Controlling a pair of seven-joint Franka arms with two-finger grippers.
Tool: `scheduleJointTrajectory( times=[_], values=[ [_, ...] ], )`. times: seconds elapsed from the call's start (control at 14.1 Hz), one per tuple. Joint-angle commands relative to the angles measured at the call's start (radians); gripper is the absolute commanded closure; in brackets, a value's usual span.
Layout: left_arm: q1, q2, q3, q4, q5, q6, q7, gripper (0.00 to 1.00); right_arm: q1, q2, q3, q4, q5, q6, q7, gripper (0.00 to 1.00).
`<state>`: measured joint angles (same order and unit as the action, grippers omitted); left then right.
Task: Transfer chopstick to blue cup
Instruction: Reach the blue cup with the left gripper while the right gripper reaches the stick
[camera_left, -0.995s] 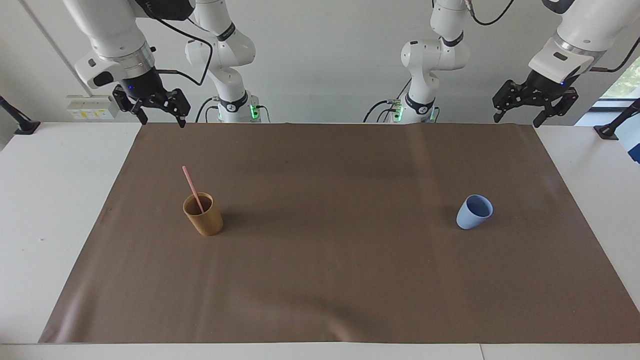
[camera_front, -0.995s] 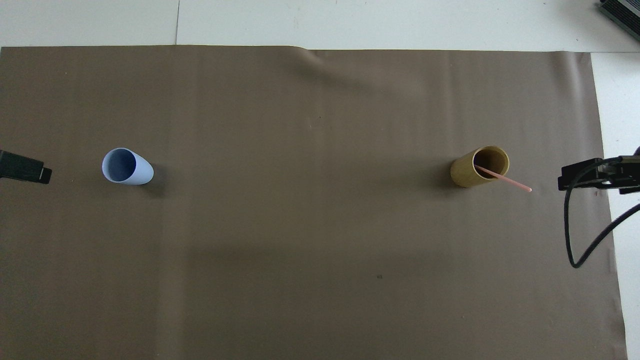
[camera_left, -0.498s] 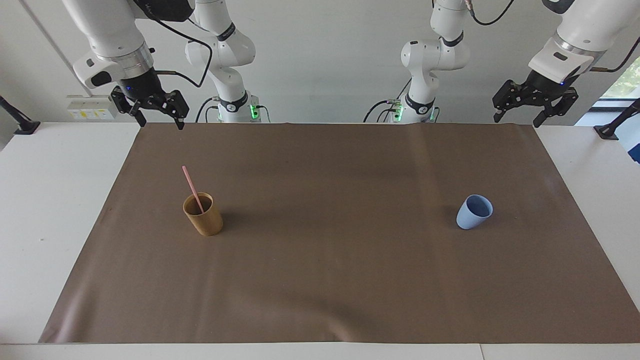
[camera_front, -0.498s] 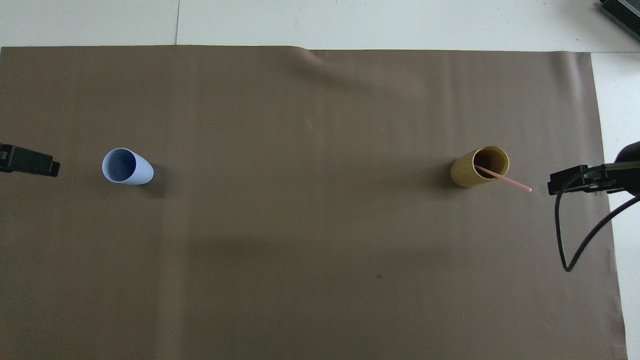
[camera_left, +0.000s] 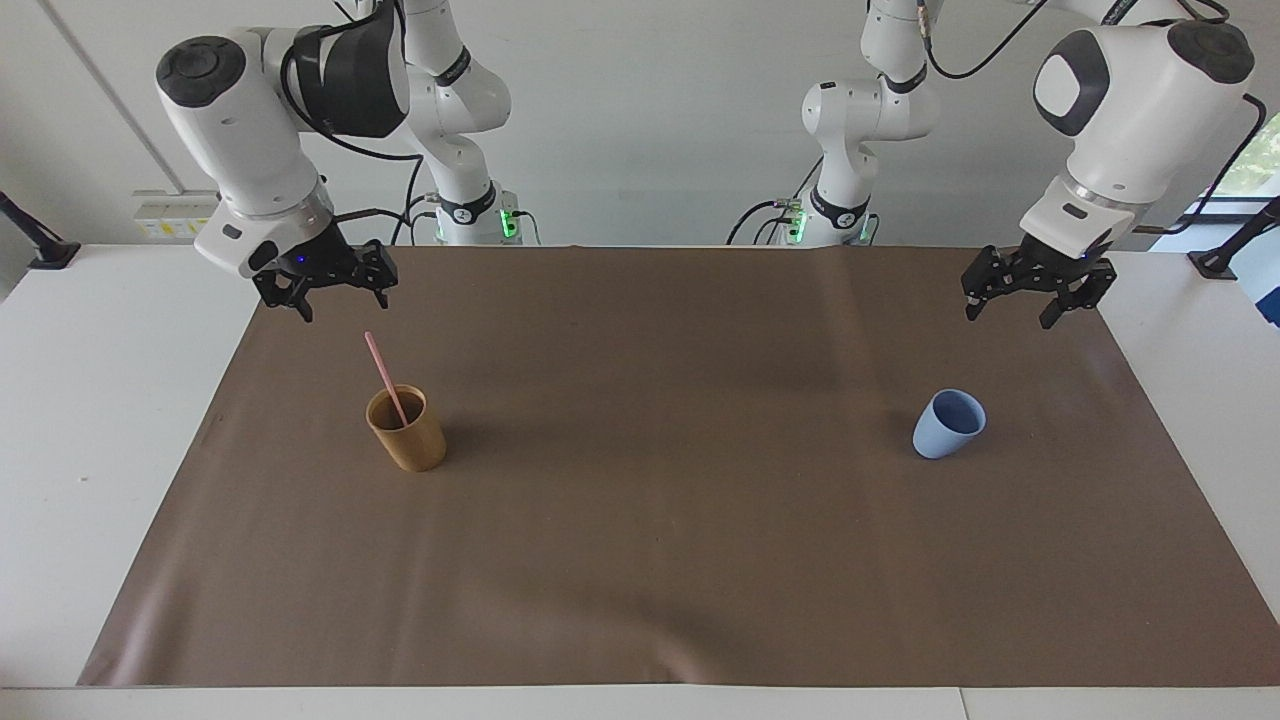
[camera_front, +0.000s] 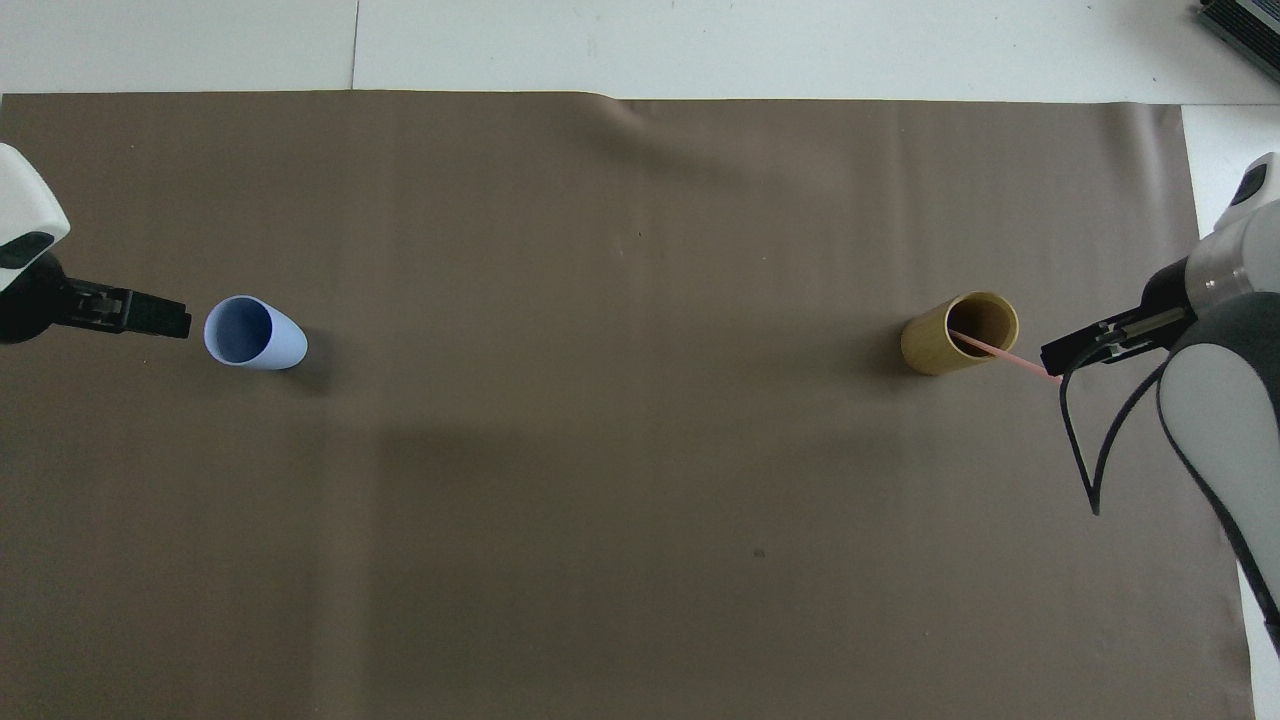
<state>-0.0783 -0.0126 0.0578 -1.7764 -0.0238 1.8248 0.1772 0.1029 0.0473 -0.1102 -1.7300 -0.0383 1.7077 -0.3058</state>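
Observation:
The pale-pink chopstick (camera_left: 381, 366) (camera_front: 1004, 354) stands slanted in a tan-brown cup (camera_left: 408, 432) (camera_front: 959, 333) toward the right arm's end of the brown mat. Just above the chopstick's upper end, clear of it, my right gripper (camera_left: 345, 306) (camera_front: 1062, 354) hangs open with nothing in it. The blue cup (camera_left: 948, 424) (camera_front: 254, 333) stands upright and empty toward the left arm's end. My left gripper (camera_left: 1007, 318) (camera_front: 168, 318) is open and empty, up in the air over the mat beside the blue cup, not touching it.
A brown mat (camera_left: 640, 560) covers most of the white table (camera_left: 100, 420). A black cable (camera_front: 1095, 460) loops down from the right arm's wrist. Only the two cups stand on the mat.
Both arms have come down and swung inward over the mat. The right gripper has closed in on the chopstick's top, the left one on the blue cup. Cups and chopstick have not moved.

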Motion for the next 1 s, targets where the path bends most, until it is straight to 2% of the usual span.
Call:
scheduleJointTrajectory(
  times=[0.0,0.21,0.5,0.64,0.92],
  values=[
    [0.029,-0.003,-0.004,-0.087,0.004,0.100,0.014,0.00,0.007,0.064,0.006,-0.005,-0.023,0.039,-0.102,0.00],
    [0.058,0.074,-0.004,-0.095,0.002,0.174,0.016,0.00,0.015,0.085,0.006,-0.049,-0.031,0.098,-0.216,0.00],
    [0.071,0.155,-0.004,-0.123,-0.010,0.252,0.015,0.00,0.015,0.092,0.006,-0.080,-0.049,0.109,-0.230,0.00],
    [0.071,0.160,-0.004,-0.182,-0.025,0.327,0.014,0.00,0.001,0.086,0.006,-0.121,-0.054,0.110,-0.245,0.00],
    [0.071,0.172,-0.004,-0.190,-0.048,0.346,0.013,0.00,0.003,0.086,0.006,-0.120,-0.054,0.105,-0.248,0.00]
  ],
)
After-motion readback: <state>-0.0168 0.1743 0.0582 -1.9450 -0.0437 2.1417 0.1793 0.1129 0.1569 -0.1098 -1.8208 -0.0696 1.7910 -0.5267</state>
